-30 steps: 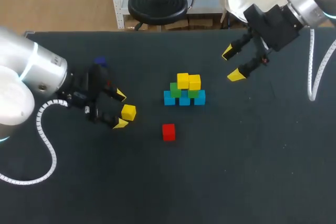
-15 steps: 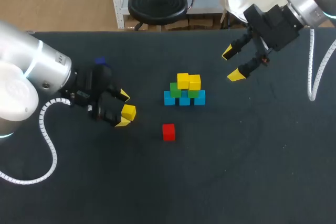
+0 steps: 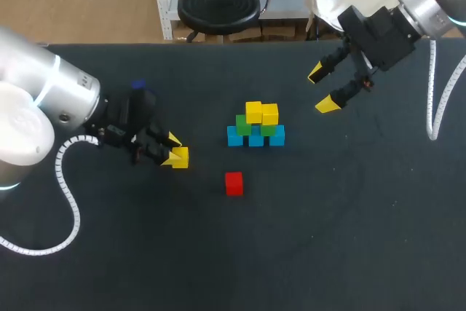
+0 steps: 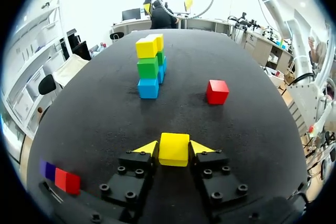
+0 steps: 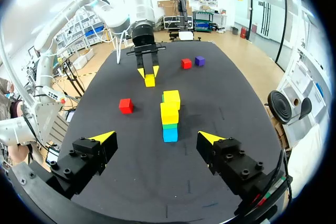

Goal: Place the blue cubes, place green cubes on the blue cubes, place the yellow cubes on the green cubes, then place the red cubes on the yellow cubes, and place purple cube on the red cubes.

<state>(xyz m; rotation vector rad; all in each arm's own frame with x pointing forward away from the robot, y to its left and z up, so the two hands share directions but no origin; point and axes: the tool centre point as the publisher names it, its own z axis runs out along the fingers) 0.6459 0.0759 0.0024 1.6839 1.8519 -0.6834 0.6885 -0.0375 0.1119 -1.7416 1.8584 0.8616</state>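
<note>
- The yellow cube (image 4: 174,149) sits pinched between the two fingers of the left gripper (image 4: 174,147), one yellow tip pressed to each side; whether it is resting on the table or just off it, I cannot tell.
- Well ahead of that gripper stands the stack (image 4: 149,66): blue at the base, green above, two yellow on top.
- A loose red cube (image 4: 217,92) lies ahead and off to one side, nearer than the stack.
- Behind the left gripper, a second red cube (image 4: 67,181) and the purple cube (image 4: 48,170) sit side by side with a small gap between them.
- The right gripper (image 3: 325,89) hangs beyond the stack, fingers spread wide and holding nothing.
- Risk, as I judge it: the top layer is small and narrow, so a low or skewed approach could nudge the yellow cubes off the green.
- The grip is only at the tips, so the cube could twist on release.
- The table (image 3: 364,238) is dark and matte, and the loose red cube lies beside the straight path to the stack, not in it.
</note>
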